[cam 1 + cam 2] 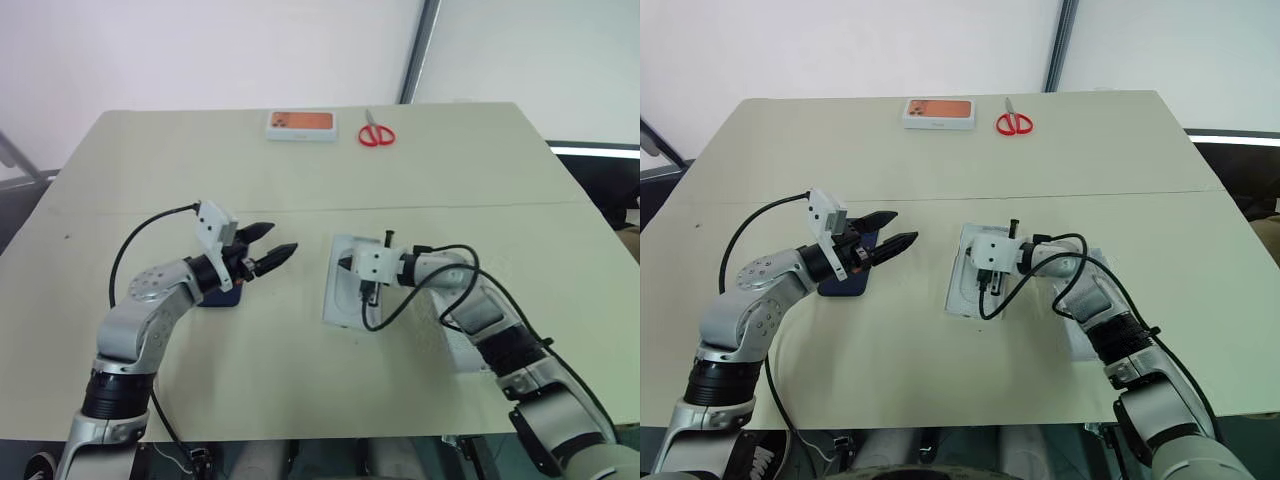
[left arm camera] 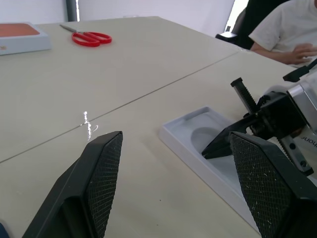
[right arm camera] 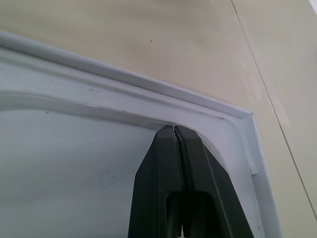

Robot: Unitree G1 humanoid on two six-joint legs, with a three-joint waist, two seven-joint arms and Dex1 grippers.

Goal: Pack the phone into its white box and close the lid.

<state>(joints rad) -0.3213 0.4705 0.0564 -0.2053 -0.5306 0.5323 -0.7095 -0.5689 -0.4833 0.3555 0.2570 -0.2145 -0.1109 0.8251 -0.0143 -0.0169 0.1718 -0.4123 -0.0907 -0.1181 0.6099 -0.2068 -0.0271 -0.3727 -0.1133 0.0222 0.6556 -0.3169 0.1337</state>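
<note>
The dark navy phone [image 1: 222, 298] lies flat on the table, partly hidden under my left wrist. My left gripper [image 1: 280, 238] hovers just past it, open and holding nothing, pointing toward the white box [image 1: 338, 300]. This shallow tray lies at the table's middle. My right gripper [image 1: 344, 263] is shut, and its tip dips into the tray's far corner, close against the moulded inner rim [image 3: 148, 106]. A greyish-white lid [image 1: 457, 350] lies partly hidden under my right forearm.
An orange-faced white box [image 1: 301, 124] and red scissors [image 1: 377, 134] lie near the table's far edge. A seam runs across the tabletop beyond both grippers. A seated person [image 2: 290, 29] is beyond the table's right side.
</note>
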